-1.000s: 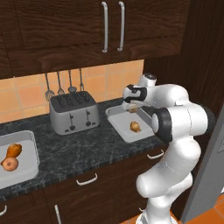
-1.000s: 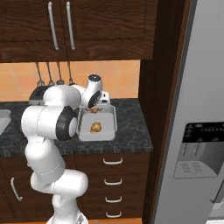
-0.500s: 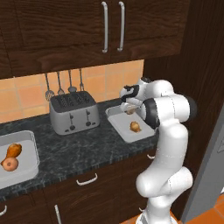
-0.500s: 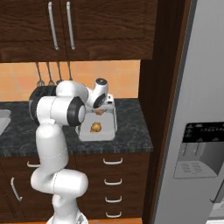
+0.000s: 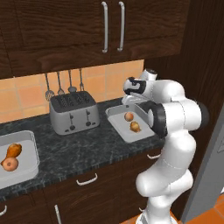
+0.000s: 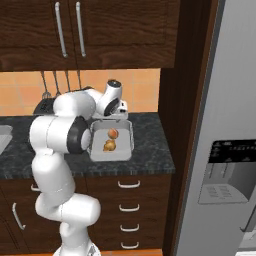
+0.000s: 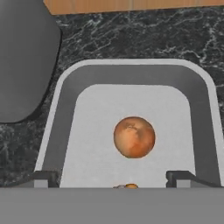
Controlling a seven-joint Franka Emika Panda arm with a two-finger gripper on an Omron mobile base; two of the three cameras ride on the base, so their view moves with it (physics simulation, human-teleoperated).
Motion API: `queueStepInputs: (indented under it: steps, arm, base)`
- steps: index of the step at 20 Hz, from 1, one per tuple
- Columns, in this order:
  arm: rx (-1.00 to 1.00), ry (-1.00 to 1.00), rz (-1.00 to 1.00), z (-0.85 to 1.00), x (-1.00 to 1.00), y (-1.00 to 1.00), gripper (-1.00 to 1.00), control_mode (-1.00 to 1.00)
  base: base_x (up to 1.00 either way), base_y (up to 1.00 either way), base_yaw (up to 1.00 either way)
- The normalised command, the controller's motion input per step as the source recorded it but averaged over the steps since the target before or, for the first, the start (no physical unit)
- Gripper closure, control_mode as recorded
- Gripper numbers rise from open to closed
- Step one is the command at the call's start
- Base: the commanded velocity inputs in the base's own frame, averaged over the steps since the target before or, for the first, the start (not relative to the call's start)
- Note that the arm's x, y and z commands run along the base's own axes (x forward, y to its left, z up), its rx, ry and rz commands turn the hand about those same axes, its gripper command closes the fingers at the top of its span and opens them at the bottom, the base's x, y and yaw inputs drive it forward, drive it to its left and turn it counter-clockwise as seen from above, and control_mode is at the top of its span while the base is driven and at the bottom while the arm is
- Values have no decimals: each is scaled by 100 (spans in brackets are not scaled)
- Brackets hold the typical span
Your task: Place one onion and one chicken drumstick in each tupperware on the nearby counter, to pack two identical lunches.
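The gripper [image 7: 112, 177] hangs over the right tray [image 5: 114, 114], its two fingertips [image 7: 43, 178] set wide apart near the tray's side walls with nothing between them. In the hand view an onion [image 7: 134, 137] lies loose on the tray floor, a little toward 1 o'clock of the point midway between the tips, and a sliver of drumstick [image 7: 130, 186] shows at 6 o'clock of it, at the bottom edge. A toaster [image 7: 22, 61] fills the 10 o'clock corner, just beside the tray.

From the left base view, the same onion [image 5: 128, 116] sits in the tray with the drumstick [image 5: 135, 127] close at its 5 o'clock; whether the two touch cannot be told. The toaster [image 5: 73, 112] stands on the counter [image 5: 83, 146] at 9 o'clock of this tray. Far along the counter at 8 o'clock, the left tray [image 5: 30, 164] holds a second onion [image 5: 9, 163] with a second drumstick [image 5: 14, 150] at its 12 o'clock, touching it.

In the right base view the right tray [image 6: 127, 145] lies near the counter's end, onion [image 6: 113, 133] at 12 o'clock of drumstick [image 6: 109, 145].
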Motion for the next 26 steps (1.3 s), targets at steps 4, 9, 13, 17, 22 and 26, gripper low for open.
queueStepInputs:
  steps: [4,9,13,17,22,26]
  arm:
    - [12,7,-10,38,-100,38,-100,-100]
    - [5,4,-5,15,-100,21,-100,-100]
    - [11,0,-14,27,-100,0,-100,-100]
    - [18,0,-5,60,-100,0,-100,-100]
    - [13,-9,0,54,-100,4,-100,-100]
    - [0,-14,-5,18,-100,43,-100,-100]
  base:
    - [0,0,0]
    - [0,0,0]
    - [0,0,0]
    - [0,0,0]
    - [0,0,0]
    - [0,0,0]
